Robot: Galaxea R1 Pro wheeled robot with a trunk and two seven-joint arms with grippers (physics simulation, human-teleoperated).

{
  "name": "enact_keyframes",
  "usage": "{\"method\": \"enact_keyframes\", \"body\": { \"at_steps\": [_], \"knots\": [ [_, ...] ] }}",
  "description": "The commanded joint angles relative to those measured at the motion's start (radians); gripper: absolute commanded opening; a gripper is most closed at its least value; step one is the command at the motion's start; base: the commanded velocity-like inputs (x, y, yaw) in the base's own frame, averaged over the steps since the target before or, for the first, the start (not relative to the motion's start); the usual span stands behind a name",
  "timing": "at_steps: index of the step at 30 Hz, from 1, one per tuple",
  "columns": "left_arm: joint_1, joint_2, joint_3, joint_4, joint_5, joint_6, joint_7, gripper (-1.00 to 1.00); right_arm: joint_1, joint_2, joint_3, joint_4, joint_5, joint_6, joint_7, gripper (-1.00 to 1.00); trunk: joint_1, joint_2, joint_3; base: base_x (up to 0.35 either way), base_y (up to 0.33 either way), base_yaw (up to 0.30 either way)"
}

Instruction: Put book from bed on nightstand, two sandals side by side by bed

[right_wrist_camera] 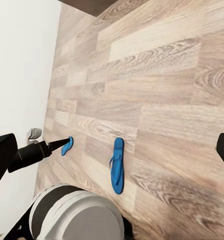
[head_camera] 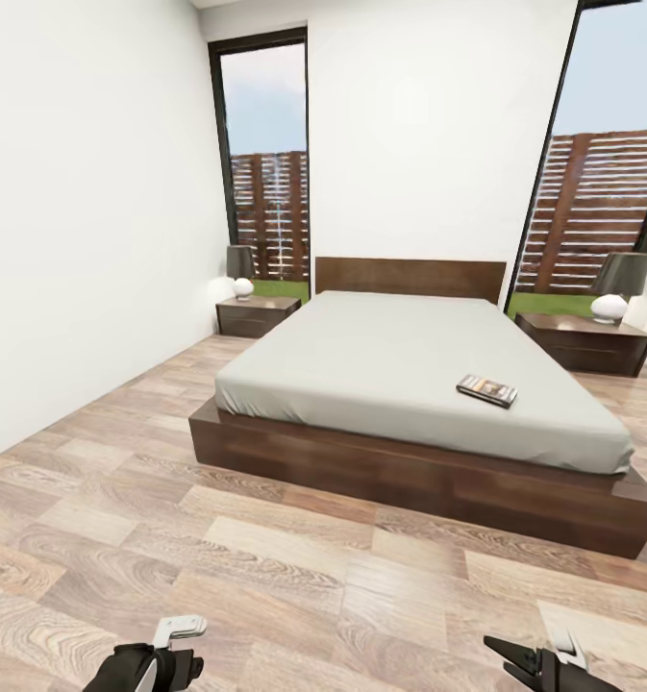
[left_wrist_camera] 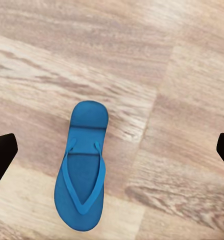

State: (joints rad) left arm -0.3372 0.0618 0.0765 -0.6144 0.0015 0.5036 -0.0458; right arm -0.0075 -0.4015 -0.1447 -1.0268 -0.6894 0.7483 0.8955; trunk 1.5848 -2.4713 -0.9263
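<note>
From the head camera I'm looking across the bedroom at the bed [head_camera: 410,384], its grey mattress bare except for the book [head_camera: 486,389], which lies flat near the right edge, toward the foot. A nightstand [head_camera: 256,314] sits at the far left of the headboard with a lamp [head_camera: 241,271] on it, and a second nightstand [head_camera: 584,341] stands to the right with its own lamp [head_camera: 619,286].

My left pincer [head_camera: 177,646] and right pincer [head_camera: 539,663] only poke in at the bottom edge there, mostly cropped.

Through the left wrist camera I see one blue sandal [left_wrist_camera: 83,167] lying flat on the plank floor [left_wrist_camera: 182,100], straps up, between the two dark fingertips [left_wrist_camera: 2,155] at the frame edges, so that pincer is spread wide and touching nothing.

The right wrist camera shows its pincer spread too, its fingertips [right_wrist_camera: 3,155] far apart. Below it lies one sandal [right_wrist_camera: 117,165] in full, while the other sandal [right_wrist_camera: 67,146] is small and partly hidden behind the left arm's dark tip [right_wrist_camera: 39,149]. The two lie apart.
</note>
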Motion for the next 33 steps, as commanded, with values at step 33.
{"method": "enact_keyframes", "body": {
  "at_steps": [33],
  "knots": [
    [0.000,0.000,0.007,-0.001,0.000,0.004,-0.003,1.00,-0.001,0.001,-0.015,0.004,-0.005,0.006,-0.003,1.00,0.028,-0.035,-0.126,0.000,0.000,0.000]
  ]
}}
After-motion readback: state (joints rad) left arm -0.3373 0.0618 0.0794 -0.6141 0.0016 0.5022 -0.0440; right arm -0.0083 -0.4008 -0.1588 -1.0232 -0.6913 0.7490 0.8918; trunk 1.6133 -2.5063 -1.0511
